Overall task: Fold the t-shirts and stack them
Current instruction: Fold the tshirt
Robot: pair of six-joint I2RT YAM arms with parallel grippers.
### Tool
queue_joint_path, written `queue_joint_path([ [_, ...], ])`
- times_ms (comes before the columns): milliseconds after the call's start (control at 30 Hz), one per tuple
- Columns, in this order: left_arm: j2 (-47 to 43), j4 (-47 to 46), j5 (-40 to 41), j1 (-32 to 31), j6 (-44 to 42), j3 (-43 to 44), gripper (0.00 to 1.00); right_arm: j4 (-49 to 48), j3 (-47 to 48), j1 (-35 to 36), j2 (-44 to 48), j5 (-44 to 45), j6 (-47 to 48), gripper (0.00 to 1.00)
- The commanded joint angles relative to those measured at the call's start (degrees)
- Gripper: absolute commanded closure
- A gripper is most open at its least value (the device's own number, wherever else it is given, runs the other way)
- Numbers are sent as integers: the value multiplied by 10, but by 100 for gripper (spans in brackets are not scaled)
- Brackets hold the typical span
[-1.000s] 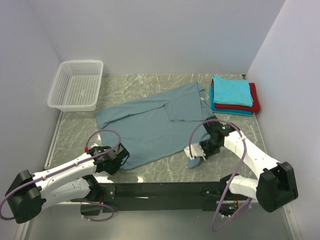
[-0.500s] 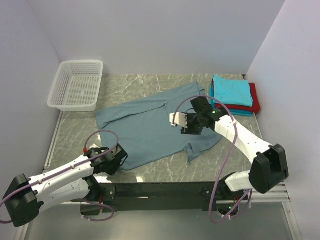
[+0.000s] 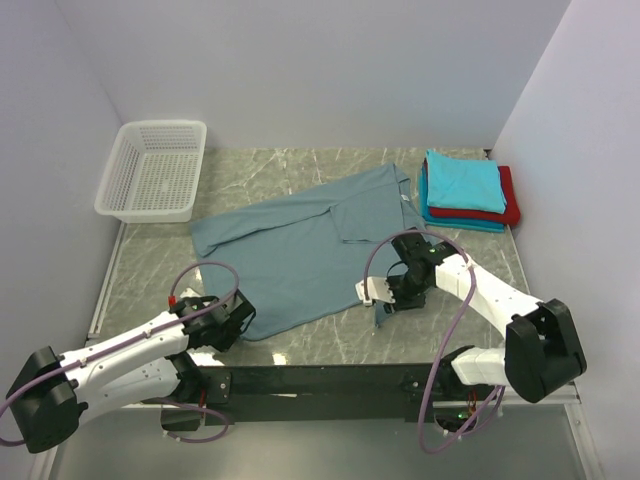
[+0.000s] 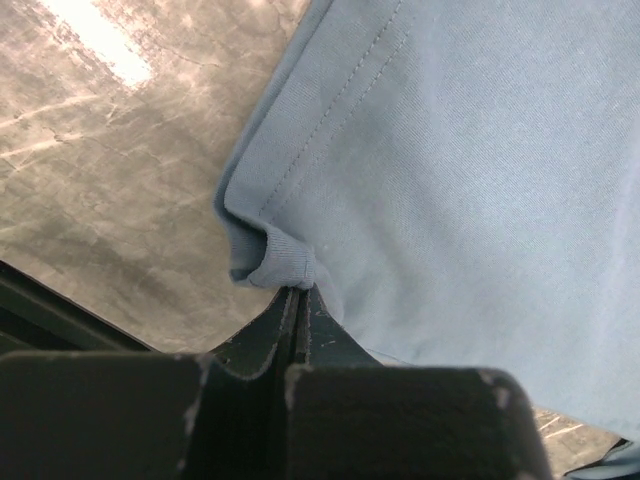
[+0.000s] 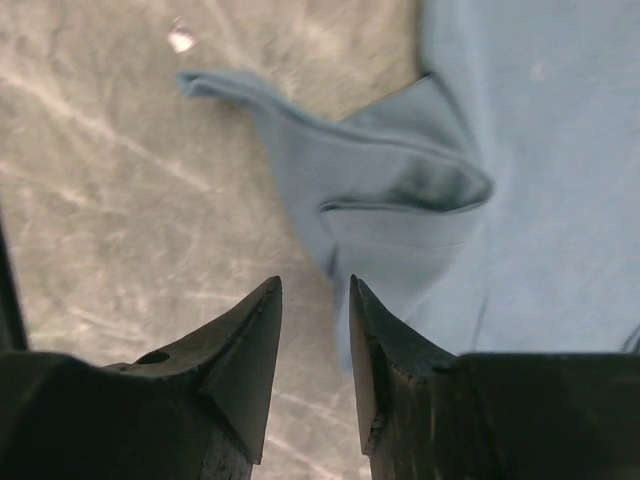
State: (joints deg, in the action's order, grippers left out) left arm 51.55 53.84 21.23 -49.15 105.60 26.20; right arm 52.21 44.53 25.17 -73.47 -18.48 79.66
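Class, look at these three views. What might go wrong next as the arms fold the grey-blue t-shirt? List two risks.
1. The left gripper pinches only a small roll of hem on the grey-blue t-shirt; a pull may slip it free.
2. The right gripper stands open over a crumpled corner; closing there could catch several layers and make the fold crooked.

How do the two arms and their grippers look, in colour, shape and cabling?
The left arm and the right arm have white link shells with black joints and bulky black shoulder housings. A thin purple cable loops loosely off each arm. The left gripper and the right gripper are black. Their fingers are dark, matte wedges that taper to points.
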Motion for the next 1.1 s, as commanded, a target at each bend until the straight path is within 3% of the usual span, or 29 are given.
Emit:
queue_joint_path([
  [0, -10, -1, 3, 1, -1, -4, 100, -46, -1, 3, -4, -24, 1, 59],
  [800, 0, -2, 5, 2, -5, 3, 100, -127, -25, 37, -83, -21, -49, 56],
  [1067, -11, 5, 4, 2, 0, -1, 99, -99, -15, 37, -36, 1, -46, 74],
])
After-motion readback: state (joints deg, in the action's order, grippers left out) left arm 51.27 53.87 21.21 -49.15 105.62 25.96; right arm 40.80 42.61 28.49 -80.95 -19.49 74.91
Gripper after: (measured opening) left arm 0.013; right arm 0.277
